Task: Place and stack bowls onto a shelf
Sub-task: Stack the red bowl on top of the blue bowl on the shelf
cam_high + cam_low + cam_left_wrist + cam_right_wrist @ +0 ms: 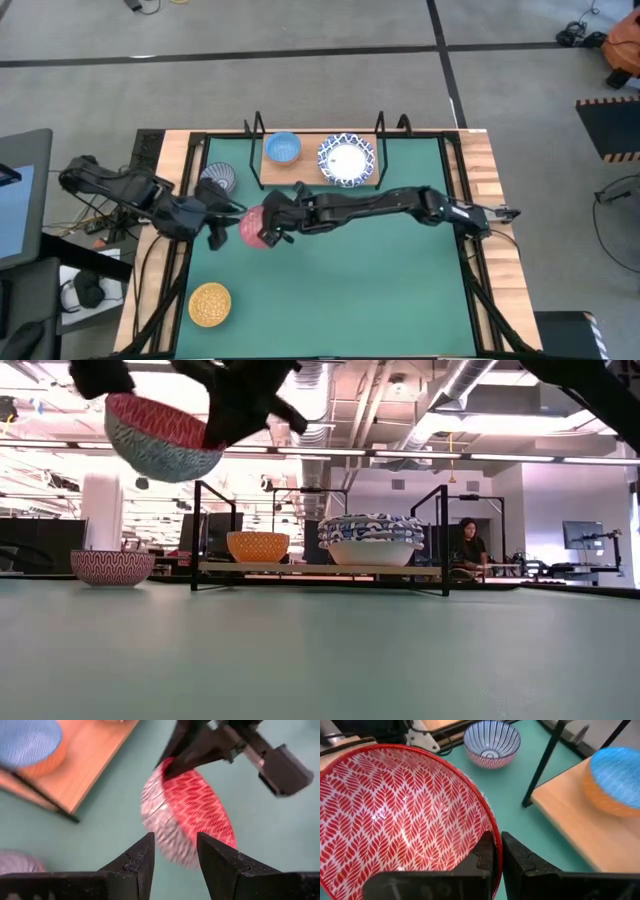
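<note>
Red bowl (402,815): nearest item, rim pinched between the fingers of my right gripper (268,222), lifted clear of the green mat (380,280), near the shelf (318,176). Left gripper (215,222): fingers apart, just beside that bowl, holding nothing. Shelf: carries the blue bowl (283,148) and a stack of white lattice-rim bowls (347,160). Grey-blue striped bowl (217,177): on the mat beside the shelf. Yellow bowl (210,304): on the mat, well apart.

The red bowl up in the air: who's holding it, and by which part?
The right gripper pinches the red bowl by its rim, lifted off the mat. The left gripper is open, empty.
</note>
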You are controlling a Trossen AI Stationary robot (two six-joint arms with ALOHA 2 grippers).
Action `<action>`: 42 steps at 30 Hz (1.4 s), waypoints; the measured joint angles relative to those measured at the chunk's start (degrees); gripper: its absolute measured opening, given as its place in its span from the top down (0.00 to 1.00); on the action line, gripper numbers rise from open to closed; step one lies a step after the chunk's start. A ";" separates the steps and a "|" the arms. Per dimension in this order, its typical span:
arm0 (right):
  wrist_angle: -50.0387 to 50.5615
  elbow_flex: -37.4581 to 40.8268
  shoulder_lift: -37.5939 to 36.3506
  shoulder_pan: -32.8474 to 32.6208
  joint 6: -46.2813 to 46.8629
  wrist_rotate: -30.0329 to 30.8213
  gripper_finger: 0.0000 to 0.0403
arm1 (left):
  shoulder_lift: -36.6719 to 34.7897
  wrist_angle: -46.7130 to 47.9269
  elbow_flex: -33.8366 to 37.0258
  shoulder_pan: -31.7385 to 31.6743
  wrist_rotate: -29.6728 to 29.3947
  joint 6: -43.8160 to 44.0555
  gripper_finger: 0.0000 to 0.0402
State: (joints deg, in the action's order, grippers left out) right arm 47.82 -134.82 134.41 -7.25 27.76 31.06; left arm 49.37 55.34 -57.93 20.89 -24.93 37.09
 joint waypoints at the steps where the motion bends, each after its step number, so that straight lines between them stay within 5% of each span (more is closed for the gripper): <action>1: -0.05 0.00 -0.30 0.00 -0.60 0.42 0.91 | 1.02 -1.41 0.00 -0.03 -0.66 -0.58 0.68; 15: 4.53 0.22 -0.47 -2.29 -1.28 2.16 0.91 | 12.74 2.78 -0.15 -0.38 -4.06 9.26 0.69; 26: 8.11 0.11 -1.87 -3.58 -0.39 2.86 0.90 | 15.18 -2.10 -0.13 -0.46 -6.11 9.94 0.98; 42: 10.33 -0.02 -2.29 -3.75 -3.03 4.65 0.90 | 15.20 -4.93 -0.02 -1.51 -5.14 6.02 1.00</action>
State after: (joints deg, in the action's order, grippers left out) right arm 58.15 -134.85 132.12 -10.99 24.73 35.71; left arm 64.58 50.41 -57.95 19.38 -30.08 43.10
